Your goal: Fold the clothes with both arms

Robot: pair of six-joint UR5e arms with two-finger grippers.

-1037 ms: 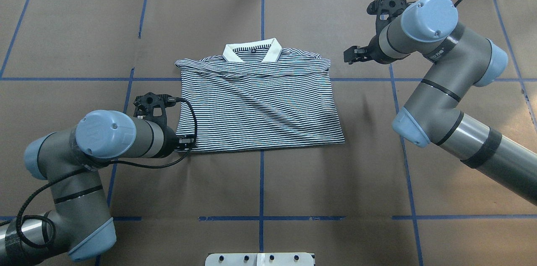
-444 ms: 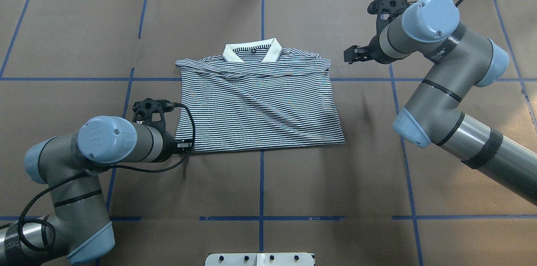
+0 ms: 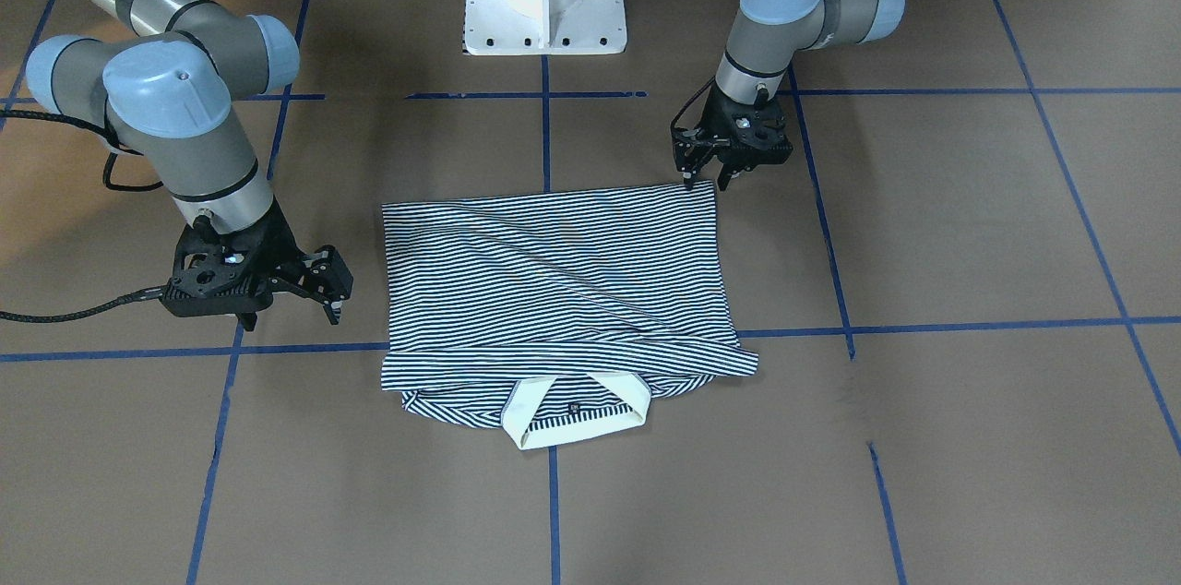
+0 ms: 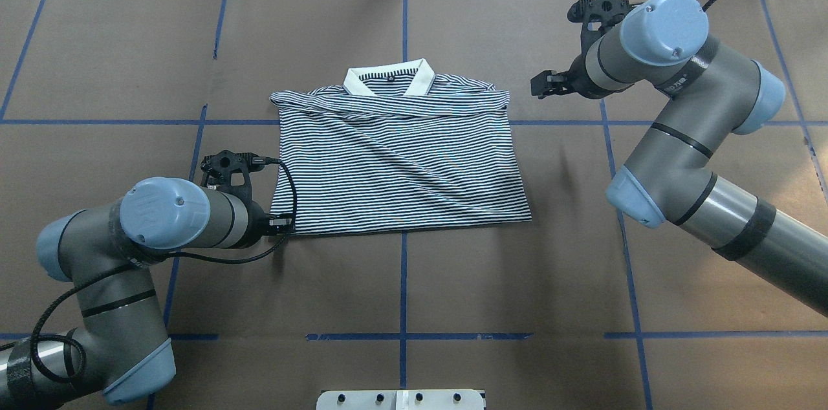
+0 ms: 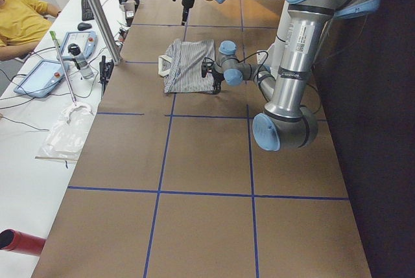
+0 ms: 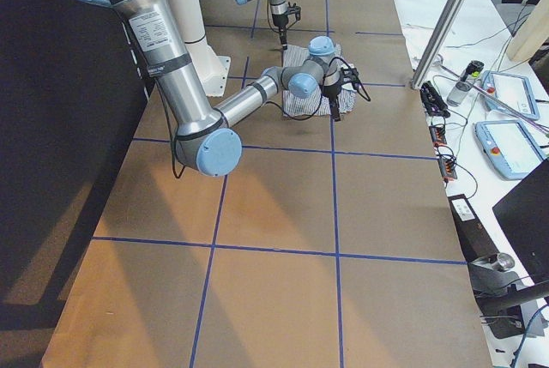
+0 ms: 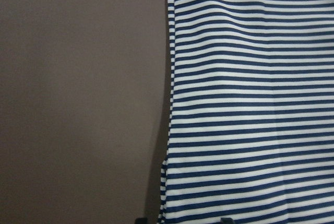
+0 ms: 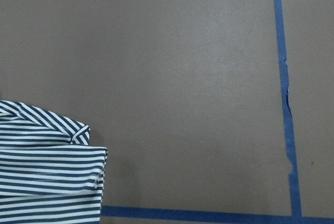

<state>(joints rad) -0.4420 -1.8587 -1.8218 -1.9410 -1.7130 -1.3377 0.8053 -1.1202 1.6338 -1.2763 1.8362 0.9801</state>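
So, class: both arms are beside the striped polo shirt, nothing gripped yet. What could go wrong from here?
1. The left gripper, fingers open, straddles the hem corner; closing there might catch only the top layer, or the brown table top beneath.
2. The right gripper hovers apart from the shirt, so a lift by one arm could skew the fold.

The polo shirt (image 4: 398, 158) lies in the middle of the table (image 4: 517, 280), its collar (image 4: 422, 78) on the far side from the robot, with the left gripper (image 4: 281, 224) at the shirt's near-left corner and the right gripper (image 4: 540, 85) just beside its far-right shoulder.
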